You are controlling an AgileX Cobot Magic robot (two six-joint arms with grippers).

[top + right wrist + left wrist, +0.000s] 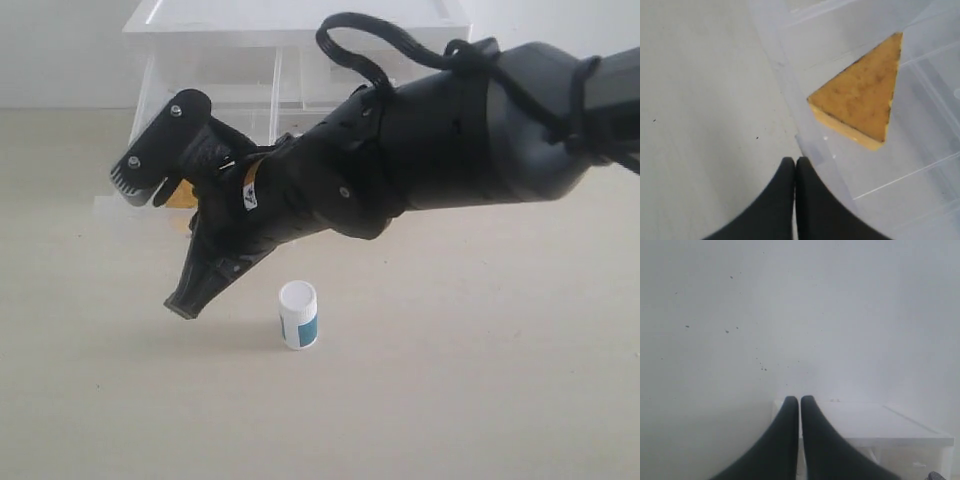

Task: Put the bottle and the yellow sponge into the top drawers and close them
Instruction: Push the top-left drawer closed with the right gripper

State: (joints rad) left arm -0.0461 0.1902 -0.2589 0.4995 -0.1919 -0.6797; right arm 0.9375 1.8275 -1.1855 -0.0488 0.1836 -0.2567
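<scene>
Beige table [480, 400] | bottle [298, 315] upright, cap up | yellow sponge [860, 97] flat in drawer [920, 165]

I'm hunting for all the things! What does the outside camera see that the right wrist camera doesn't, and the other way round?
Only the exterior view shows the bottle standing on the table, the black arm and the white cabinet. Only the right wrist view shows the yellow sponge with its whole triangular top, lying in a clear drawer. Both show the table, the right end effector and the sponge, just a yellow sliver in the exterior view.
</scene>
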